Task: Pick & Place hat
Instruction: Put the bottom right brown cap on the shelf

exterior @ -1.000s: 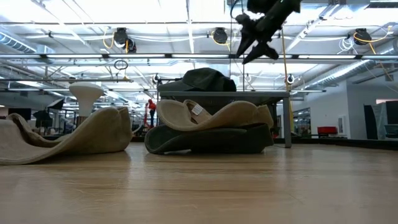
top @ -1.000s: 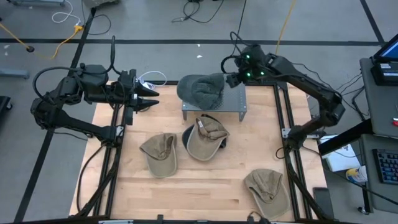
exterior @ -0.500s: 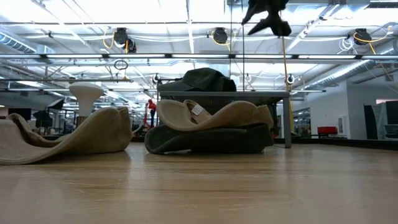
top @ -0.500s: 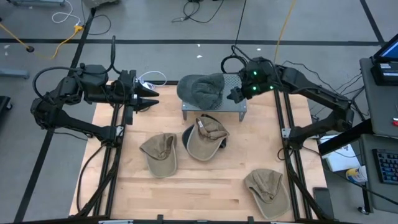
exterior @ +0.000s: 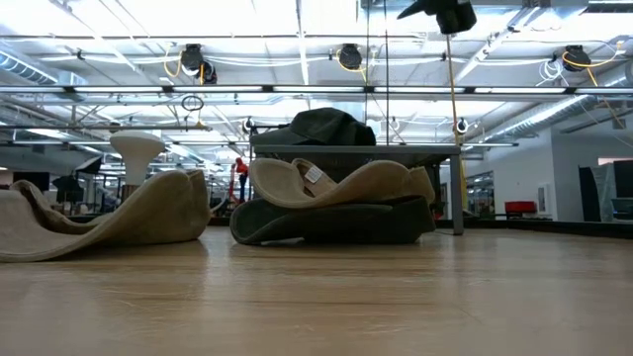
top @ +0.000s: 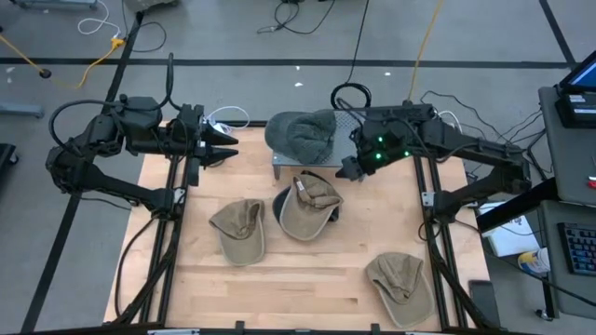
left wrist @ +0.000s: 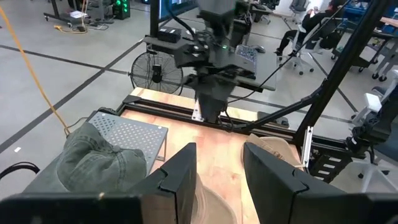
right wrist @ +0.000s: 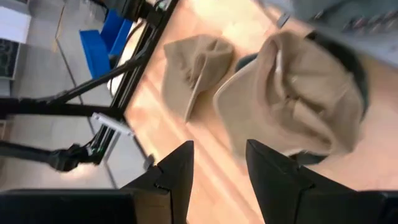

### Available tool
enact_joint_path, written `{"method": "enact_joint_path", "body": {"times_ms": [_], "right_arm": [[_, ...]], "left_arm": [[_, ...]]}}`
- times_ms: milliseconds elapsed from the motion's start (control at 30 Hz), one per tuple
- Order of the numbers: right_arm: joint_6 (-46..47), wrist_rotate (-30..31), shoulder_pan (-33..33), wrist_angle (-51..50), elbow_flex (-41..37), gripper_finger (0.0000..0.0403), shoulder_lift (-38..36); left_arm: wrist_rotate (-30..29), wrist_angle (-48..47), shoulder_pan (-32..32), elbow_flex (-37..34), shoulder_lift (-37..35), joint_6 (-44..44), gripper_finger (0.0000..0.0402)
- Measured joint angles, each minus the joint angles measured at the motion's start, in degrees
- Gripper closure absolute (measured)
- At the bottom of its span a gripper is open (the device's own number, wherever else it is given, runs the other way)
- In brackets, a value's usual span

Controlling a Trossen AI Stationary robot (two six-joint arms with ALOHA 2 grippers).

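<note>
A grey-green hat [top: 303, 135] lies on a perforated metal stand [top: 349, 149] at the table's far middle. A tan cap [top: 310, 207] rests on a dark cap [top: 281, 200] just in front of the stand. Two more tan caps lie on the table, one toward the left [top: 240, 228] and one at the near right [top: 399, 284]. My right gripper [top: 346, 172] hangs open, high above the stand's near right corner, looking down on the stacked tan cap [right wrist: 298, 99]. My left gripper [top: 228, 147] waits open, left of the stand.
The stand's legs [exterior: 458, 193] and its plate [left wrist: 134, 130] rise above the table beside the stacked caps. Black frame rails run along both table sides [top: 433, 195]. Bare wood lies in the near middle [top: 307, 279].
My right gripper has moved from beside the grey-green hat toward the table's near edge, past the stand's right side, and has risen almost out of the low view. It has stayed open. The hats have not moved.
</note>
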Motion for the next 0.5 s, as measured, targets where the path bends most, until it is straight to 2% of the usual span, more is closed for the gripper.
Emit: {"method": "enact_joint_path", "body": {"times_ms": [200, 500], "right_arm": [[5.96, 0.00, 6.03, -0.01, 0.00, 0.0264, 0.00], [20.89, -0.07, 16.15, 0.00, 0.00, 0.0266, 0.00]], "left_arm": [[0.00, 0.00, -0.01, 0.01, 0.00, 0.02, 0.0266], [0.00, 0.00, 0.00, 0.02, 0.00, 0.37, 0.0266]]}}
